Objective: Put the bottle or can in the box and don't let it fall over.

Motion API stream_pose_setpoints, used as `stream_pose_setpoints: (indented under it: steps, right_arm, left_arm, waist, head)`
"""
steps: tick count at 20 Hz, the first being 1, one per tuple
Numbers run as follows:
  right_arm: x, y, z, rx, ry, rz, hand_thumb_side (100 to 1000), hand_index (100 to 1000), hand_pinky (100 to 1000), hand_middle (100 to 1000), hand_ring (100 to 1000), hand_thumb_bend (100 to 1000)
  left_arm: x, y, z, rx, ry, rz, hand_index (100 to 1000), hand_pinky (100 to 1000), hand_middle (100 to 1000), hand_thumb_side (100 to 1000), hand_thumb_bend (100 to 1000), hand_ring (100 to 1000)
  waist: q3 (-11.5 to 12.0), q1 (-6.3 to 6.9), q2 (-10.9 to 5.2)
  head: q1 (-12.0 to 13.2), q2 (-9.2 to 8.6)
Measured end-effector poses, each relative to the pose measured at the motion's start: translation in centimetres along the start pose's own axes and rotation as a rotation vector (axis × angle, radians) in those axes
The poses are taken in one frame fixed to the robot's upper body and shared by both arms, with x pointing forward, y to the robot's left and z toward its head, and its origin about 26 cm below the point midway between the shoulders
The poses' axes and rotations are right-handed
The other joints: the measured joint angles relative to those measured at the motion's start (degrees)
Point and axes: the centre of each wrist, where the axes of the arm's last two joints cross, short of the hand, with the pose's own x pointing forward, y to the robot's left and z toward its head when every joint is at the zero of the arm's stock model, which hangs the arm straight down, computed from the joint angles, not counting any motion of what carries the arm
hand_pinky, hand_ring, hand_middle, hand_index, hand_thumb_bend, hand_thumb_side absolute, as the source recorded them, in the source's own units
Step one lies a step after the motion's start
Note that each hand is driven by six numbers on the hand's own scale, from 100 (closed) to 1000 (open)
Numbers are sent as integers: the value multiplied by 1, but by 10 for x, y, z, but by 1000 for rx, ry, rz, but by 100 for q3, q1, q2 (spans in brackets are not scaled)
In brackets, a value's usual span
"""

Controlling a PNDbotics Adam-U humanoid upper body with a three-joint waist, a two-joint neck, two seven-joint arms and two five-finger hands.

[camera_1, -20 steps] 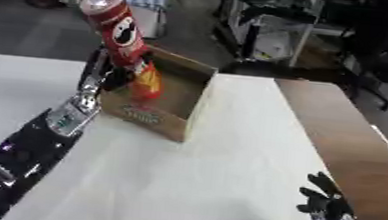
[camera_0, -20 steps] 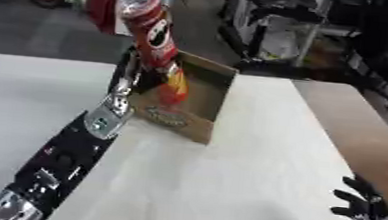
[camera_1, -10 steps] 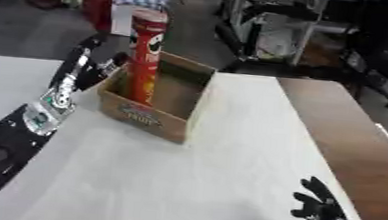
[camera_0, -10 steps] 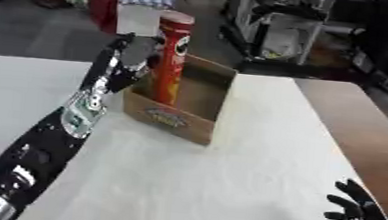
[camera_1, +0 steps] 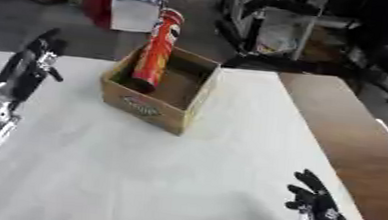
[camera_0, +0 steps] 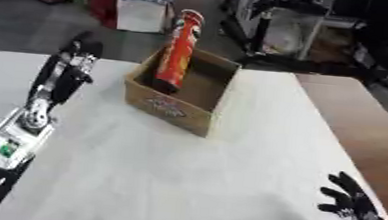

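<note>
A tall red can (camera_0: 177, 50) stands upright inside the brown cardboard box (camera_0: 182, 110), against its far-left corner, leaning slightly. Left of the box and well apart from the can, my left hand (camera_0: 69, 70) hovers with straight fingers and holds nothing. Down in the lower right corner my right hand (camera_0: 353, 215) hovers open with its fingers up.
The box sits on a white table cover (camera_0: 174, 170); bare brown wood (camera_0: 363, 127) runs along the right side. Beyond the far edge stand office chairs (camera_0: 284, 19) and a white box with checked cloth (camera_0: 141, 2).
My left hand has let go of the can and drawn back leftwards from the box. The can stays standing in the box. The right hand has barely moved.
</note>
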Motion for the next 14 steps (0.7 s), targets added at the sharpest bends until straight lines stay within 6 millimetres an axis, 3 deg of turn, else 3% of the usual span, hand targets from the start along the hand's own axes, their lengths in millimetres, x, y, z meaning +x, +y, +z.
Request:
stream_pose_setpoints:
  steps: [5, 14]
  right_arm:
    - [-3, -5, 6, -22, 23, 19, 802, 1000, 682, 891, 831, 100]
    - [-4, -9, 8, -26, 25, 30, 771, 1000, 682, 892, 832, 100]
  left_arm:
    - [-1, -20, 41, 9, 57, 106, 942, 408, 750, 1000, 307, 872]
    - [-3, -38, 46, 66, 89, 188, 928, 399, 743, 1000, 294, 866]
  waist:
    - [191, -44, -70]
    - [235, -72, -227]
  head:
    - [-129, 81]
    - [-137, 177]
